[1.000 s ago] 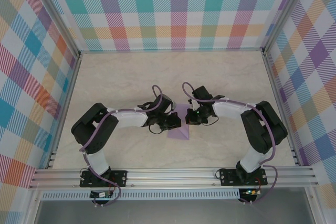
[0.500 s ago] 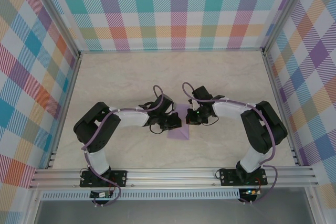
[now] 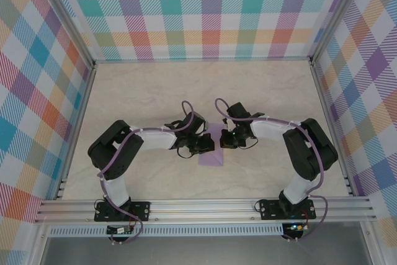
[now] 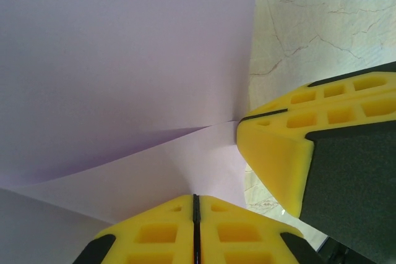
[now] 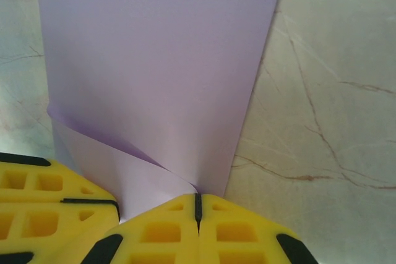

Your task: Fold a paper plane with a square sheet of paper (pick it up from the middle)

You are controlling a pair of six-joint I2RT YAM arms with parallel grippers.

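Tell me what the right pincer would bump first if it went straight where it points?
The lavender paper: the shut right pincer has its tips right at a curled flap, probably touching, though depth is unclear.

Lavender paper (image 3: pixel 211 157) on marbled table (image 3: pixel 136 91)

White-and-black arms (image 3: pixel 152 138) trail purple cables (image 3: pixel 184 107); the fingers (image 5: pixel 154 233) are yellow foam with square pockets.

Open tabletop (image 3: pixel 155 85) all around the paper (image 3: pixel 211 158); left arm (image 3: pixel 152 138) and right arm (image 3: pixel 273 130) close together over its middle.
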